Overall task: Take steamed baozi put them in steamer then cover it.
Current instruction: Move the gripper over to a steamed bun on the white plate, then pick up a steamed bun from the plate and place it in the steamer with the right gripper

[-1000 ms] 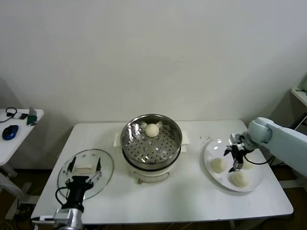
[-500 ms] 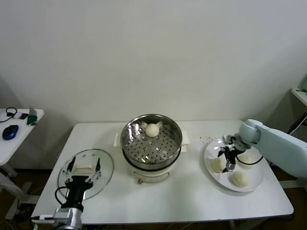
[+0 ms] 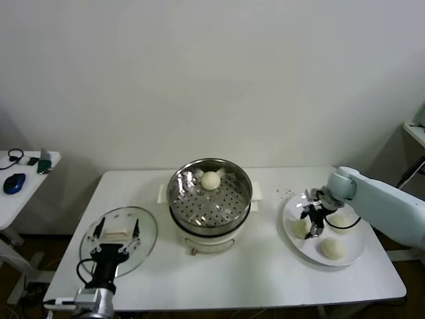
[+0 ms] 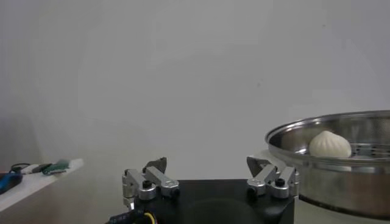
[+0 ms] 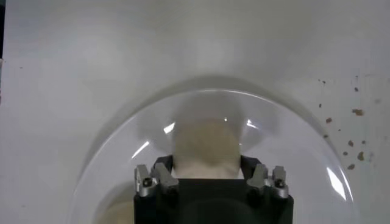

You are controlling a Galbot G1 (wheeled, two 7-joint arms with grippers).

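On the white worktop point(image 3: 265, 266), the steamer point(image 3: 210, 199) stands in the middle with one steamed baozi point(image 3: 210, 180) at the far side of its perforated floor. Three more buns lie on a white plate point(image 3: 291, 236) to the right. The right claw point(image 3: 313, 223) is down over the plate, its fingers point(image 5: 159, 176) set on either side of the left-hand bun point(image 5: 206, 149), seemingly pinching it, though contact is hard to confirm. Near the front left edge the cover point(image 3: 149, 229) lies flat, and the left claw point(image 3: 117, 229) hovers over it, spread wide. A side table point(image 3: 10, 199) with a blue mouse point(image 3: 14, 183) stands farther left.
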